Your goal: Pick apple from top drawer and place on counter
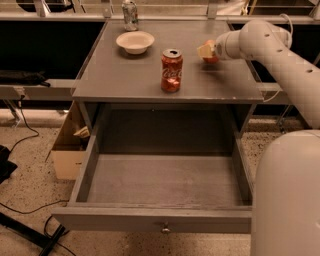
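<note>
My gripper (207,53) is low over the right side of the counter (125,75), shut on the apple (212,57), which shows red under the pale fingers (204,50). The apple sits at or just above the counter surface; I cannot tell if it touches. The white arm reaches in from the right. The top drawer (160,220) is pulled fully open below, its grey bottom bare, with a small round knob (164,230) on its front.
A red Coca-Cola can (171,70) stands mid-counter, left of the gripper. A white bowl (135,41) and a silver can (130,14) sit at the back left. A cardboard box (67,155) stands on the floor left of the cabinet, with cables nearby.
</note>
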You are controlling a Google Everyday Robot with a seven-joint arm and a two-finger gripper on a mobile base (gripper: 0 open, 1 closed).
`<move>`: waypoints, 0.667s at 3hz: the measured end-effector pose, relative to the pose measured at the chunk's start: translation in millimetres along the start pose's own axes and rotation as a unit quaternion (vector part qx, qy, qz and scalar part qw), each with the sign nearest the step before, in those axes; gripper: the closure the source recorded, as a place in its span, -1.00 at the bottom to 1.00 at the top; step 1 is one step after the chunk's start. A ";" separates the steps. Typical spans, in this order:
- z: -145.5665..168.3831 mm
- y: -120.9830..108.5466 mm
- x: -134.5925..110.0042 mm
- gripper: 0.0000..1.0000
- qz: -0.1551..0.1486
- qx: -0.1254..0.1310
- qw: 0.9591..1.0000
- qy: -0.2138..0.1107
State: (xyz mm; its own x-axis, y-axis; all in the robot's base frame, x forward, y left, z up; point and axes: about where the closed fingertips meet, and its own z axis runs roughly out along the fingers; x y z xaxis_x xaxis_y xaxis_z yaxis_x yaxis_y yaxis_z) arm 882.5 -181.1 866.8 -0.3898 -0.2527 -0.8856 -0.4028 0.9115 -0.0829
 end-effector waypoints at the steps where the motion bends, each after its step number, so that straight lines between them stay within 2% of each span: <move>1: 15.1 2.9 17.4 1.00 0.024 -0.012 1.000 -0.005; 2: 12.1 2.4 11.5 0.63 0.024 -0.012 1.000 -0.005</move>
State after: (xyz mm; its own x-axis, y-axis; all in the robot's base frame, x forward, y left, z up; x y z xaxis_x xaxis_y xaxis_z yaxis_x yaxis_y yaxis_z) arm 887.0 -177.9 850.9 -0.4006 -0.2047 -0.8931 -0.4035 0.9145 -0.0287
